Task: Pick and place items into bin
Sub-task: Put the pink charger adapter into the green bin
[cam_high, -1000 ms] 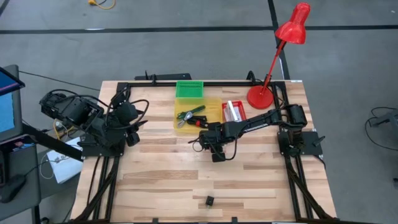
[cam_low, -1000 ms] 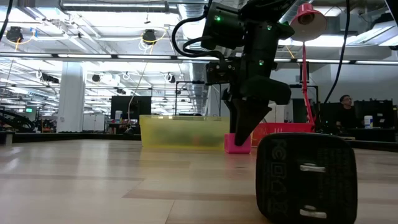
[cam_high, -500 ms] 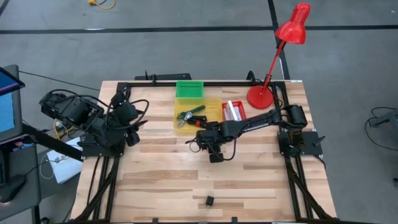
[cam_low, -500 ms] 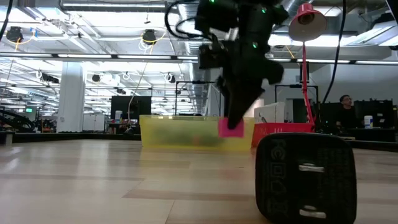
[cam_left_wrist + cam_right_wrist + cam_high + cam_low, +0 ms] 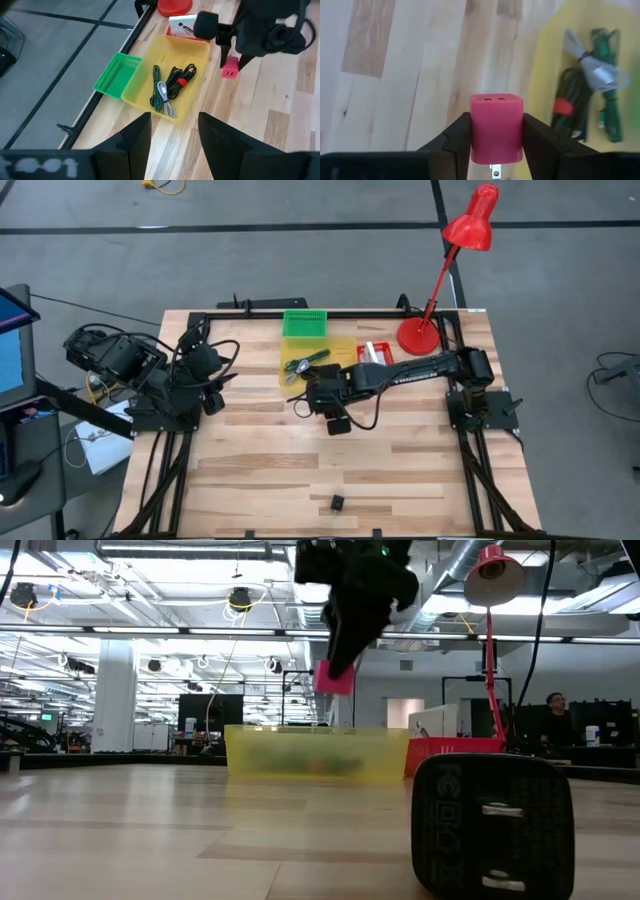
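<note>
gripping pink charger (image 5: 496, 127), right pincer (image 5: 495, 131) nears yellow bin (image 5: 145, 70) edge.

Overhead, table-level, two wrist views; shared yellow bin (image 5: 318, 362).

We see cables (image 5: 170, 90) lying in the bin (image 5: 140, 80), a basket (image 5: 304, 323) behind it, a plug (image 5: 338, 503) near the worktop's (image 5: 260, 460) front edge

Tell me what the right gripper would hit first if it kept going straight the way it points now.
Probably the bare wooden table, just short of the yellow bin. The right gripper, jaws shut on the pink charger, points down at the wood; depth is unclear.
</note>
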